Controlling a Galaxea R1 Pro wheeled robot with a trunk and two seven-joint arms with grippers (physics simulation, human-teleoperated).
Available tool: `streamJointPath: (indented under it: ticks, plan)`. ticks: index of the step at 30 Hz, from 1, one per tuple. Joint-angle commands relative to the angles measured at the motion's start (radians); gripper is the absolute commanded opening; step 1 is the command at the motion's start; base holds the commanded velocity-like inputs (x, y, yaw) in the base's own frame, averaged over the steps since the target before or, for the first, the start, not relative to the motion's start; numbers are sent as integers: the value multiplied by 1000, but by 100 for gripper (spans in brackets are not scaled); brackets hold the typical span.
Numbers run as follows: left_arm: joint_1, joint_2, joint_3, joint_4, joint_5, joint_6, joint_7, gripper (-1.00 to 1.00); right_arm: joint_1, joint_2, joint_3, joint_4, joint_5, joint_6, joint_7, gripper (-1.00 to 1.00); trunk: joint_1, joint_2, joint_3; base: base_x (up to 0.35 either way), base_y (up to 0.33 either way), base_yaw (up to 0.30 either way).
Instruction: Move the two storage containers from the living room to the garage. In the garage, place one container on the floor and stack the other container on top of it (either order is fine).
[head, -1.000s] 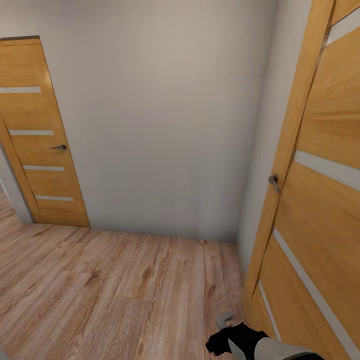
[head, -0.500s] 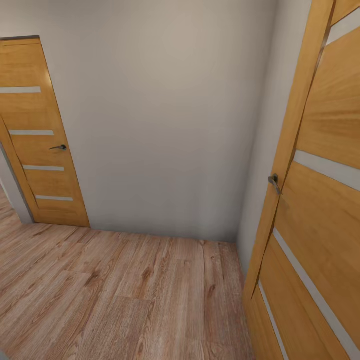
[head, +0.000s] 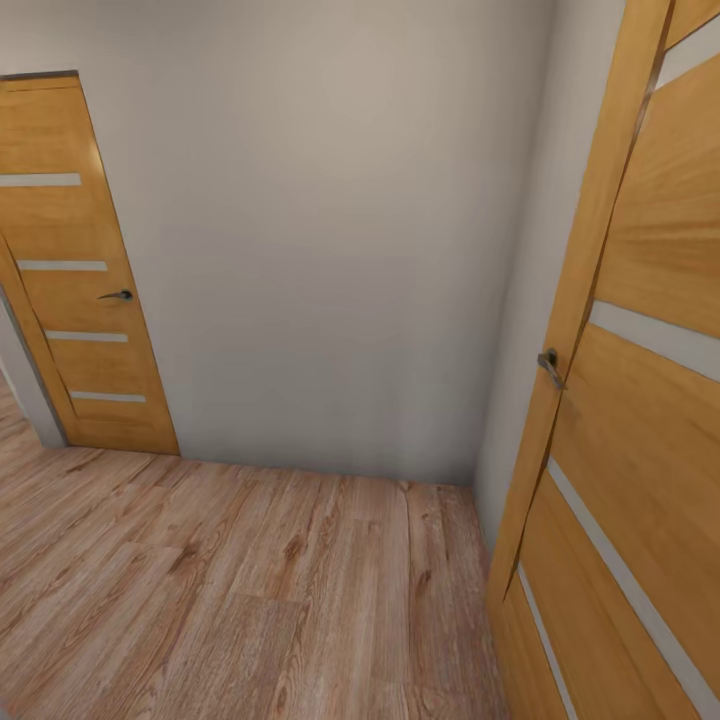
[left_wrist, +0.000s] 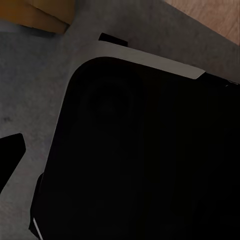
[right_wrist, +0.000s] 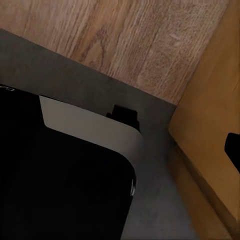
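Observation:
The two storage containers are out of view. I am in a hallway with a light wood-plank floor (head: 250, 580) and a pale wall (head: 330, 250) straight ahead. The left wrist view looks down on my own black base (left_wrist: 140, 160), with one dark fingertip (left_wrist: 10, 150) at the picture's edge. In the right wrist view the base (right_wrist: 60, 185) shows again, and a dark fingertip (right_wrist: 234, 147) pokes in beside a wooden door panel (right_wrist: 210, 125). Neither view shows whether the jaws are open or shut.
A closed wooden door (head: 80, 270) with pale stripes stands at the far left. An open door of the same kind (head: 640, 400) with a metal handle (head: 548, 365) stands close on my right. The floor runs open to the left.
One second ago my right arm's dark end showed at the bottom of the head view; it has dropped out of that picture. The hallway itself looks the same.

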Motion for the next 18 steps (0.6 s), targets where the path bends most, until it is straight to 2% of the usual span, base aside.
streamJointPath:
  ticks: [1, 18]
  plan:
    - [0, 0, 1, 0, 4, -2, -1, 100, -1, 0, 4, 3, 6, -7, 1, 100, 0, 0, -1, 185, 0, 0]
    - [0, 1, 1, 0, 4, -1, -2, 100, -1, 0, 5, 3, 7, -11, 1, 100, 0, 0, -1, 307, 0, 0]
